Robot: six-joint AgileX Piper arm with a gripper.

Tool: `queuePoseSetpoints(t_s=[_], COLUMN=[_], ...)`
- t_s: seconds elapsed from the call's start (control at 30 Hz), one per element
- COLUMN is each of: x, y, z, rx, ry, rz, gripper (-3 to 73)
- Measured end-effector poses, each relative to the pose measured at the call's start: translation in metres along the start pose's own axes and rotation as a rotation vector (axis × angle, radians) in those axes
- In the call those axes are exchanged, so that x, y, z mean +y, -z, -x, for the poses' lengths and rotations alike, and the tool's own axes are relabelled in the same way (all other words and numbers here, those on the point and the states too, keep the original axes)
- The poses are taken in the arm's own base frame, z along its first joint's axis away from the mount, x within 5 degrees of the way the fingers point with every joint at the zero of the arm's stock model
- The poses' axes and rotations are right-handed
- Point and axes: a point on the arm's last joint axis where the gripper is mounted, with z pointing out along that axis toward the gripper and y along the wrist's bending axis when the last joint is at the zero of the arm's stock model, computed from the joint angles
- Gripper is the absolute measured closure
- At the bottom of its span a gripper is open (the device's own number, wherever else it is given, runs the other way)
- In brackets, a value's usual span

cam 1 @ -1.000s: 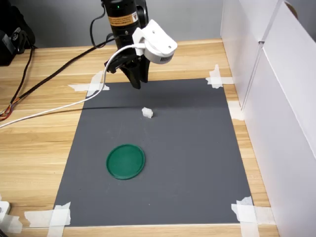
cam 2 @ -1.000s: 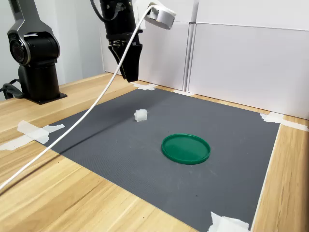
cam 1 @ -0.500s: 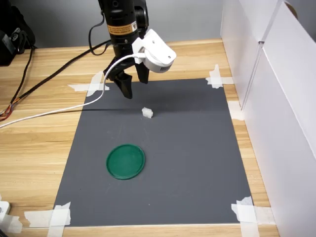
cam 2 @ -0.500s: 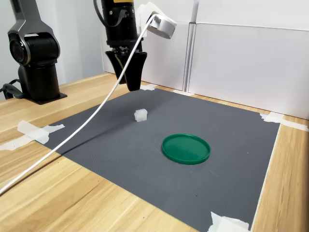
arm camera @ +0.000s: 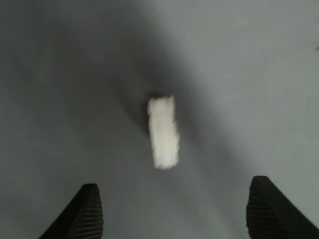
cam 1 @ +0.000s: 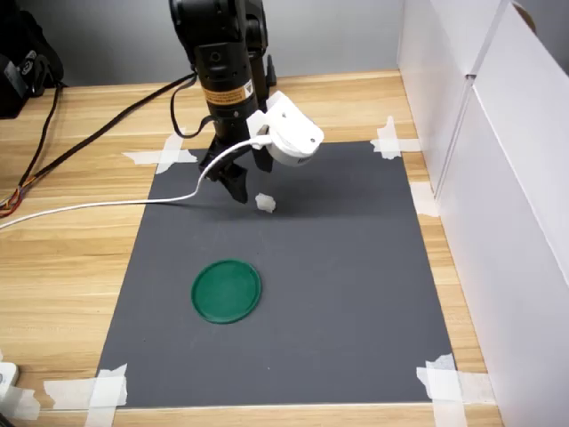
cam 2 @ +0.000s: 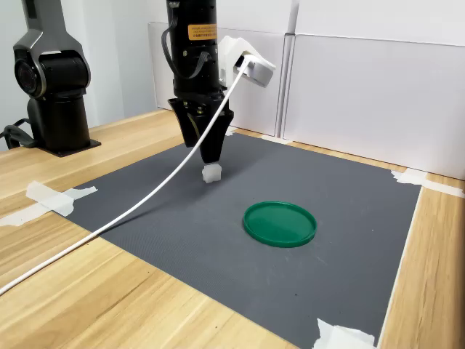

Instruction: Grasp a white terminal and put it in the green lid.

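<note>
Early in the task — approach stage only, by the look of it. Nothing lifted, nothing delivered.

Nearest the camera in the first exterior view: green lid (cam 1: 227,291), flat on the dark grey mat (cam 1: 356,294), empty. Well apart from the terminal, toward the mat's near edge. Same in the second exterior view: lid (cam 2: 280,223) bare, nothing inside its rim.

Beyond the lid: white terminal (cam 1: 265,203) resting on the mat, not yet grasped. Just beside the gripper's tips in both exterior views (cam 2: 211,173).

Directly over and just behind the terminal: gripper (cam 1: 247,189), pointed down, tips close above the mat. In the wrist view, two ribbed fingertips (arm camera: 85,211) set wide apart, terminal (arm camera: 163,131) lying ahead of the gap and roughly centred — jaws spread, holding nothing. Wrist view blurred; contact between fingers and terminal not visible.

Farther back: white cable (cam 1: 98,204) trailing from the wrist camera housing (cam 1: 289,135) across the wooden tabletop (cam 1: 80,258).

Left to do, judged from this: lower and close on the terminal, carry it to the lid, release inside.

Count:
- white terminal: one
- green lid: one
- gripper: one
- mat: one, taped at four corners with white tape (cam 1: 444,381)
</note>
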Motion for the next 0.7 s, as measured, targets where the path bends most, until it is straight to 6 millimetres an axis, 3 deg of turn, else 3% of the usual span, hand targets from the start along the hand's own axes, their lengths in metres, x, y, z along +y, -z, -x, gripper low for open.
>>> queuePoseSetpoints(t_s=[0.47, 0.57, 0.7], x=[-0.005, -0.006, -0.006], y=[-0.034, -0.038, -0.041], z=[0.002, 0.003, 0.003], rx=[0.04, 0.043, 0.046], ry=[0.02, 0.021, 0.021], rz=[0.061, 0.066, 0.07], gripper=[5.3, 11.9, 27.9])
